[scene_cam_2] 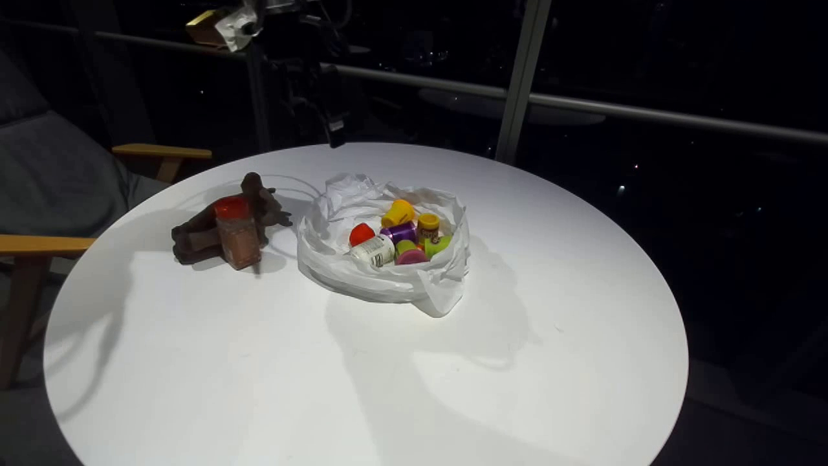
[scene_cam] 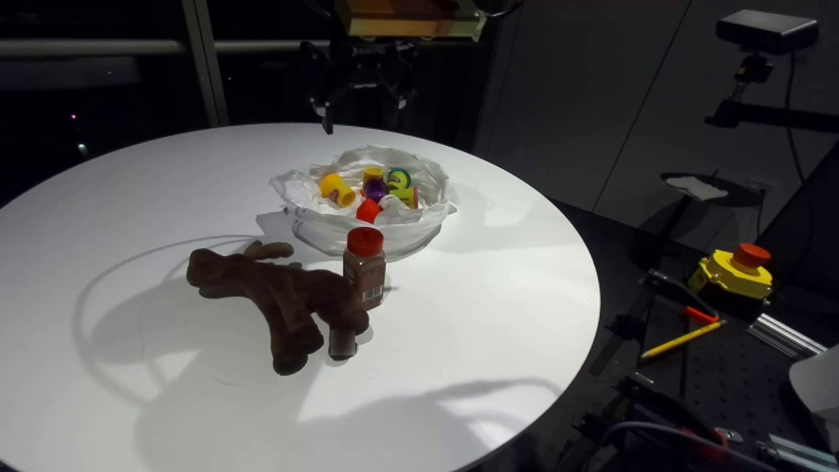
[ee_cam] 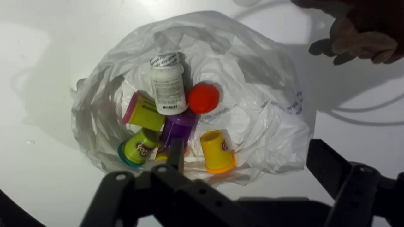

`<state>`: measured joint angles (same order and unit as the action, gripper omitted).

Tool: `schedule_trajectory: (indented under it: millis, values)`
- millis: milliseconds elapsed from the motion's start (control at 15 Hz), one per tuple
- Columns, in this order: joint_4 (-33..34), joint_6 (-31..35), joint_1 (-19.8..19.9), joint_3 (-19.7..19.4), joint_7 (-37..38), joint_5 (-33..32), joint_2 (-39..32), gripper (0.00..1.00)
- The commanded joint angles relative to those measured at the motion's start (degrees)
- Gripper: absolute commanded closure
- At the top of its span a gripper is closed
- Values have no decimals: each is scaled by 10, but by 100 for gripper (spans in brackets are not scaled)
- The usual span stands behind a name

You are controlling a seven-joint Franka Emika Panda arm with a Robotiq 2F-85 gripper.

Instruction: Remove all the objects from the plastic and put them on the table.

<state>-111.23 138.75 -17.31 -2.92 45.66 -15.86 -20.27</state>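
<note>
The open white plastic bag [scene_cam: 367, 237] lies on the round white table [scene_cam: 459, 341]. In the wrist view it holds a white bottle [ee_cam: 169, 88], a red round object [ee_cam: 203, 98], a purple container [ee_cam: 176, 127], a yellow tub with an orange lid [ee_cam: 216, 149], a lime tub with a pink lid [ee_cam: 145, 113] and a green tub with a teal lid [ee_cam: 139, 148]. Another yellow tub [ee_cam: 161, 153] is partly hidden under the purple container. My gripper [scene_cam: 364, 115] is open and empty, above and behind the bag in an exterior view; its fingers [ee_cam: 246, 154] are spread wide.
A brown plush animal [scene_cam: 275, 282] lies near the bag. A jar with a red lid [scene_cam: 367, 272] stands upright beside the plush, in front of the bag in an exterior view. A chair with wooden arms [scene_cam_2: 45, 244] is beside the table.
</note>
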Motion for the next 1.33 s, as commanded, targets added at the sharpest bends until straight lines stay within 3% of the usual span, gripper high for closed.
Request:
schedule_trajectory:
  millis: [0, 467, 933, 1267]
  values:
    - [141, -26, 24, 8, -60, 0, -112, 0]
    - [333, -109, 28, -4, -211, 3, -308, 0]
    - [425, -82, 40, -24, -271, 7, -372, 0]
    - [471, -109, 53, -13, -324, 15, -407, 0]
